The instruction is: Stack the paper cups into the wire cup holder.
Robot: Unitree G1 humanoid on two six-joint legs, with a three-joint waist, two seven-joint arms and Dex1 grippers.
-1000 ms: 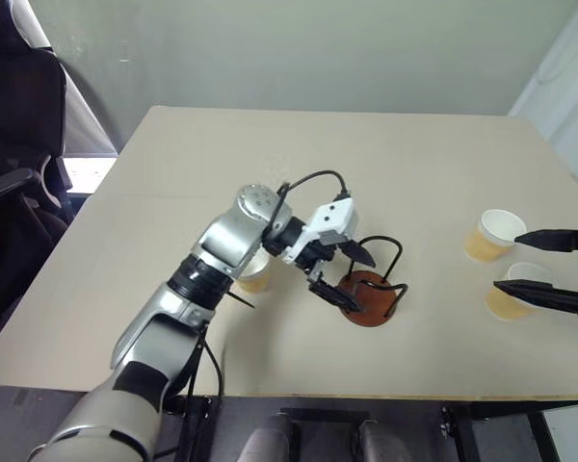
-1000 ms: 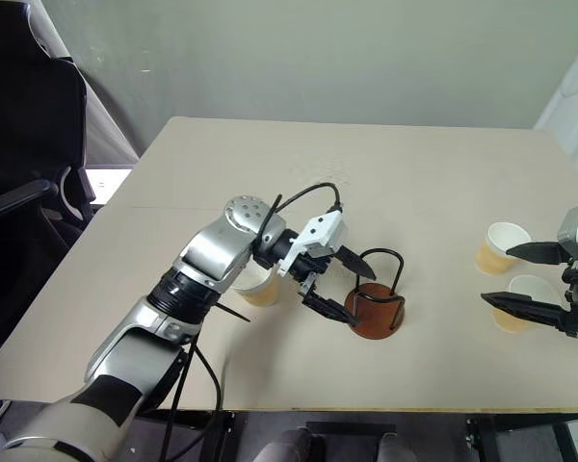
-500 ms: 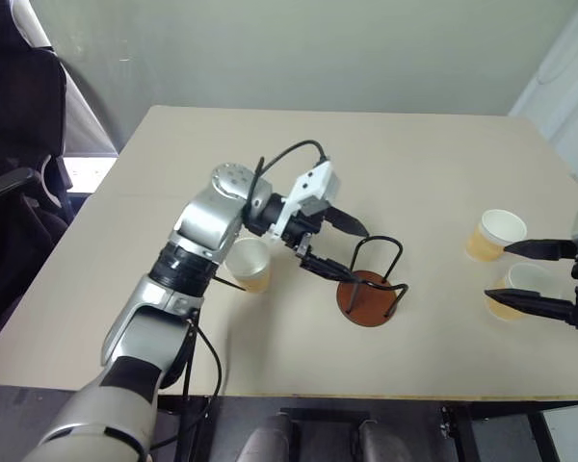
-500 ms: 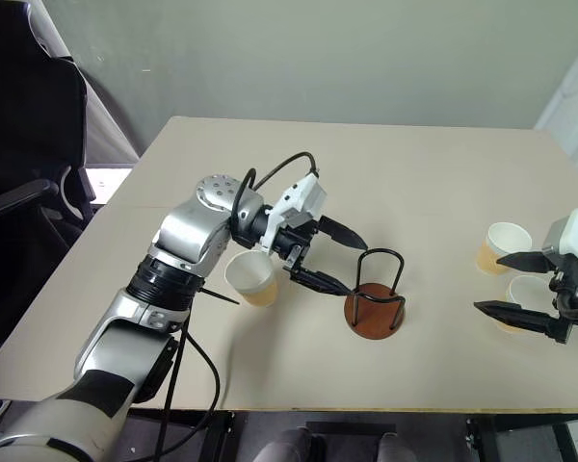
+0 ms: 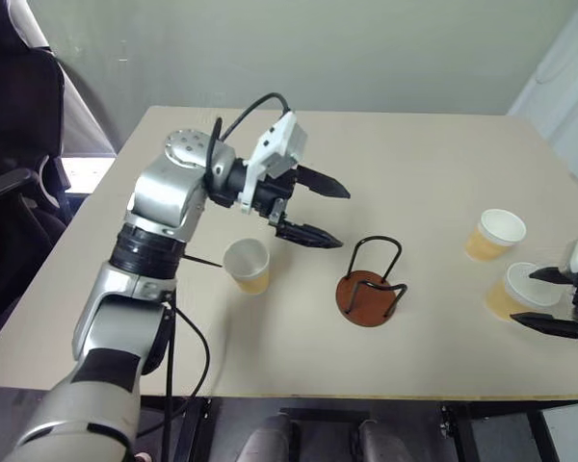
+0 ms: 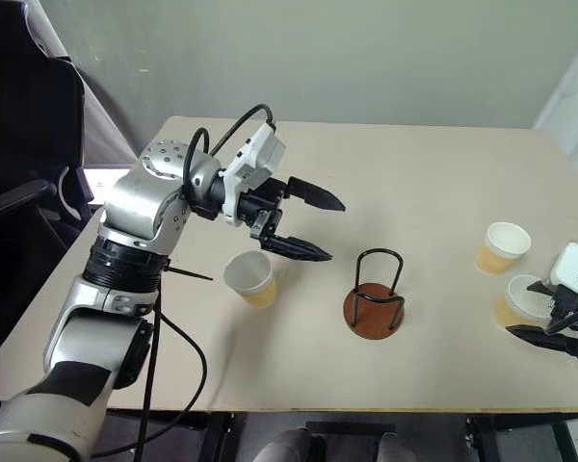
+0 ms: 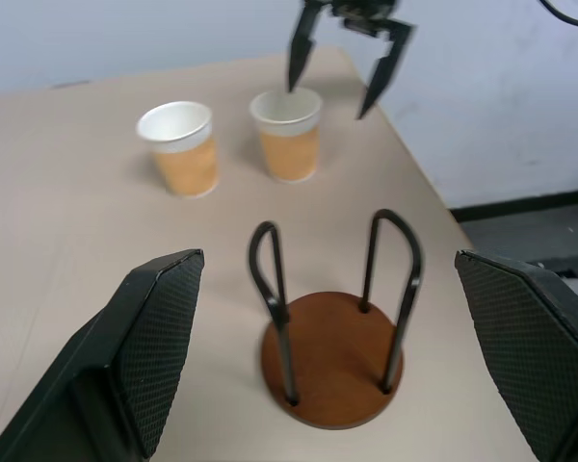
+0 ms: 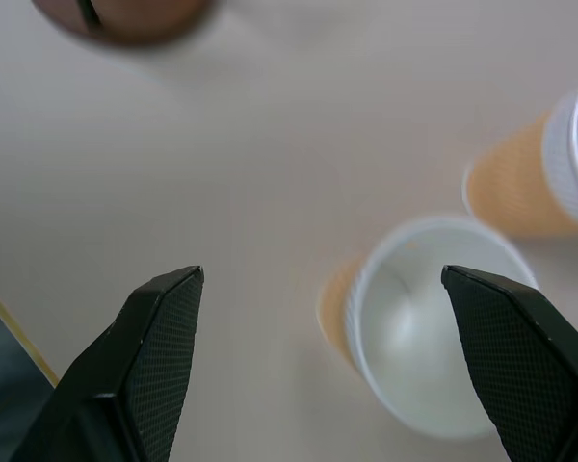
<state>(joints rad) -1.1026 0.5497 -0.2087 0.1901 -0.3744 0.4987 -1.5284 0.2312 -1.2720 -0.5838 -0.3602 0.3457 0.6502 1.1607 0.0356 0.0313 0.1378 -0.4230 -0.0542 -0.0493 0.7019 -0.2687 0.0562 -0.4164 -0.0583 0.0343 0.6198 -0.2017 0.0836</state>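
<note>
While the wire cup holder [image 5: 369, 286] stood empty at frame centre, one paper cup [image 5: 248, 266] sat left of it and two paper cups [image 5: 495, 234] at right. The left gripper [image 5: 318, 210] hung spread above them; the right gripper [image 5: 566, 302] hovered above the nearer right cup [image 5: 520, 290], fingers apart.

The left end effector [image 5: 313, 209], jaws spread and empty, has lifted up and away from the reddish-brown disc-based wire cup holder [image 5: 369, 285], uncovering the tan paper cup [image 5: 248, 265] beside it, while the right end effector [image 6: 562, 322] has dropped toward the nearer right-hand tan paper cup [image 6: 523, 300].
</note>
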